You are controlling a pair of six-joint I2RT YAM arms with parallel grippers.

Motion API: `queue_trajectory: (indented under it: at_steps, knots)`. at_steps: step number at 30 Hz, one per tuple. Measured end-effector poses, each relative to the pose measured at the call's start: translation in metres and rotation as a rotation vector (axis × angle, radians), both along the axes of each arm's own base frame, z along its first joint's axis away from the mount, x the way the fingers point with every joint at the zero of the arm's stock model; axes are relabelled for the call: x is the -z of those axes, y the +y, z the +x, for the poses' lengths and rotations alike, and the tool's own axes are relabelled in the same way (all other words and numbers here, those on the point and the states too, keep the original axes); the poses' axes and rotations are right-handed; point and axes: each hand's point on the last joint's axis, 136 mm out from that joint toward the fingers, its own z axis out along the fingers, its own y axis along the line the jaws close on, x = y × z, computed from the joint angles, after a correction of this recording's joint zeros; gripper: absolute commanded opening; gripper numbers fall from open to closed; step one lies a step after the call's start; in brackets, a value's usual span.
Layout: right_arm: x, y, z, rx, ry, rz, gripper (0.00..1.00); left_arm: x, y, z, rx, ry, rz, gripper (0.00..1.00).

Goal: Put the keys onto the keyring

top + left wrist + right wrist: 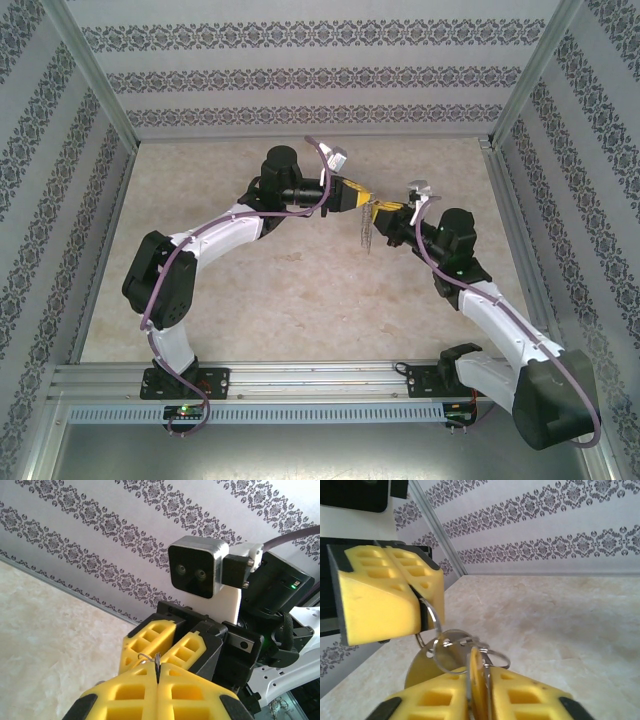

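left tool (156, 676) tight on keyring (438, 620), right tool (479, 687) on key (476, 670)

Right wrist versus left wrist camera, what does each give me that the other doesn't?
Right wrist view: the keyring hangs from the shut left gripper, with linked silvery rings below it, and the right gripper pinches the thin yellow-orange key edge-on. Left wrist view: the right arm's wrist camera, plus just a sliver of the keyring at the left gripper's seam. Both: the two yellow grippers tip to tip, the patterned wall and the tabletop.
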Motion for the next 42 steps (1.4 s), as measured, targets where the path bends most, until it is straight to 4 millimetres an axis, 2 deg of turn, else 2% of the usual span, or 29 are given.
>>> queue_trajectory:
  at_steps: [9,23,34,42]
  knots:
    - [0.004,-0.001,-0.004,-0.010,0.006,0.000,0.00,0.005,0.001,0.001,-0.012,0.009,0.006,0.00]
    - [0.006,-0.001,-0.005,-0.020,0.025,-0.003,0.00,0.005,0.001,0.002,-0.018,0.009,0.007,0.00]
    - [0.002,0.001,0.001,-0.026,0.064,-0.016,0.00,0.007,0.006,0.004,-0.070,-0.047,0.059,0.00]
    - [-0.001,0.005,0.007,-0.038,0.083,-0.029,0.00,0.016,0.010,0.004,-0.092,-0.078,0.113,0.00]
